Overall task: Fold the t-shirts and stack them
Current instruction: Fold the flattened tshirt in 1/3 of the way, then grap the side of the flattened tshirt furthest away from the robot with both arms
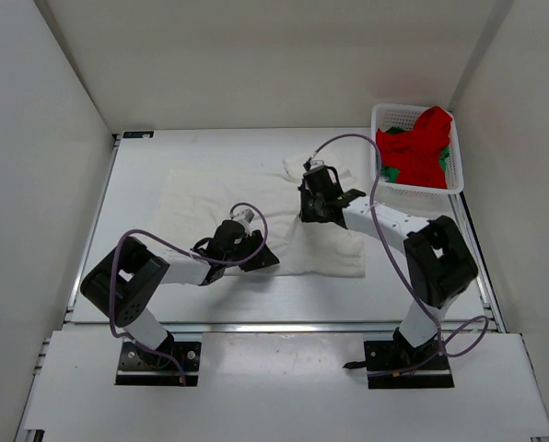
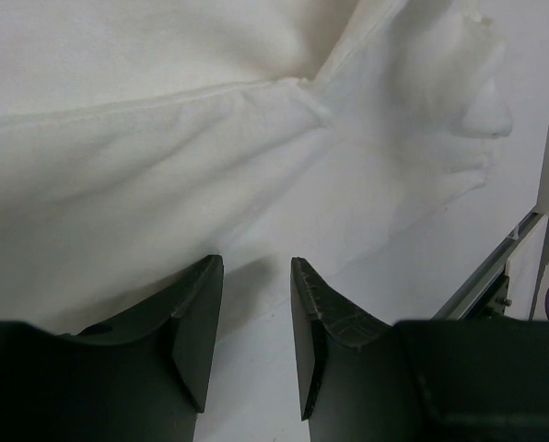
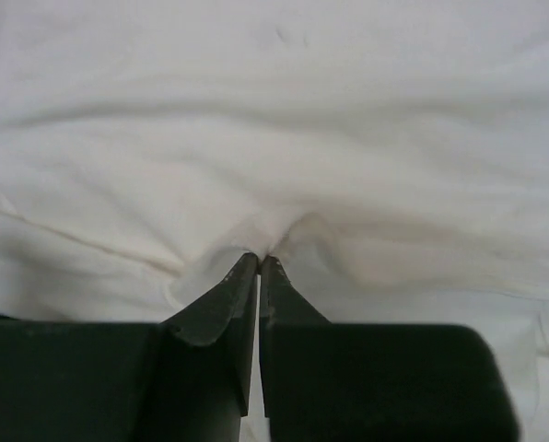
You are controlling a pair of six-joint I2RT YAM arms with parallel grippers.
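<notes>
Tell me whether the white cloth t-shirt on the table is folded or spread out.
Spread out: the white cloth t-shirt lies wide, flat and rumpled across the table; no folded bundle shows.

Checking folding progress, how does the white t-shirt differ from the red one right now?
The white t-shirt lies spread out on the table; the red t-shirt sits bunched in the basket. The right gripper pinches the white one; no gripper is near the red one. Both are plain, unfolded cloth.
</notes>
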